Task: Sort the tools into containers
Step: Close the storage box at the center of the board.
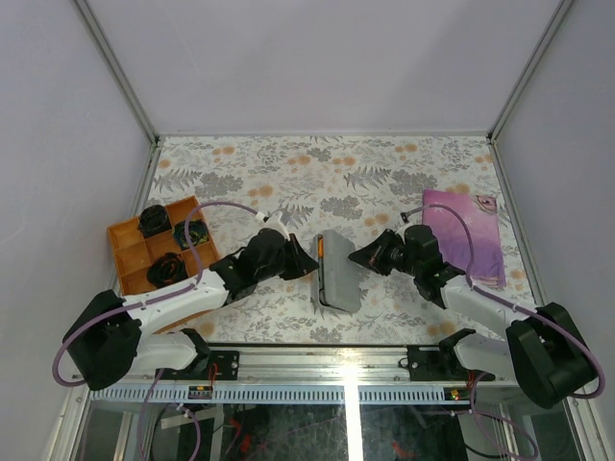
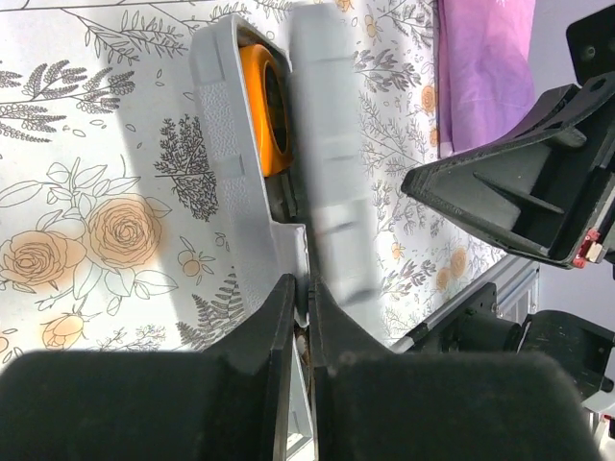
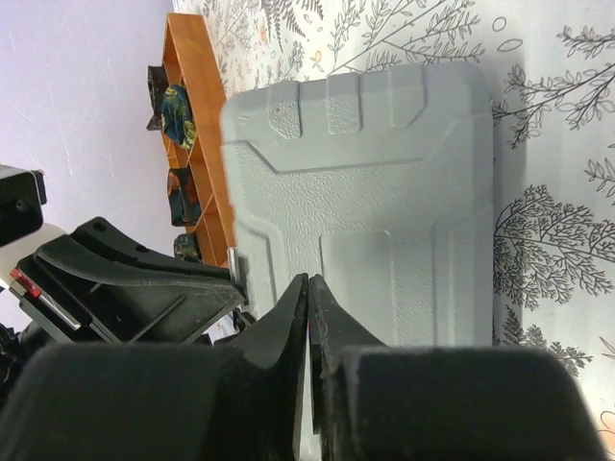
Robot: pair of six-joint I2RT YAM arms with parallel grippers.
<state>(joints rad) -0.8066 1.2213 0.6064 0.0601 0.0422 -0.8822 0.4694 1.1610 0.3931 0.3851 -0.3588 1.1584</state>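
The left gripper (image 1: 307,261) and right gripper (image 1: 357,257), each with fingers pressed together, are set against opposite sides of the grey tool case (image 1: 336,274) at mid counter (image 1: 288,173), apparently to push it closed; the orange tape measure (image 2: 267,106) is glimpsed inside.

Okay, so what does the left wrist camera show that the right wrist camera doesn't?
Only the left wrist view: the orange tape measure sitting between the two halves of the grey case, which is partly open, and the purple cloth beyond it.

Only the right wrist view: the case's textured outer face, and the orange divided tray with dark items in its compartments.

Both: the case itself and the floral table cover under it.
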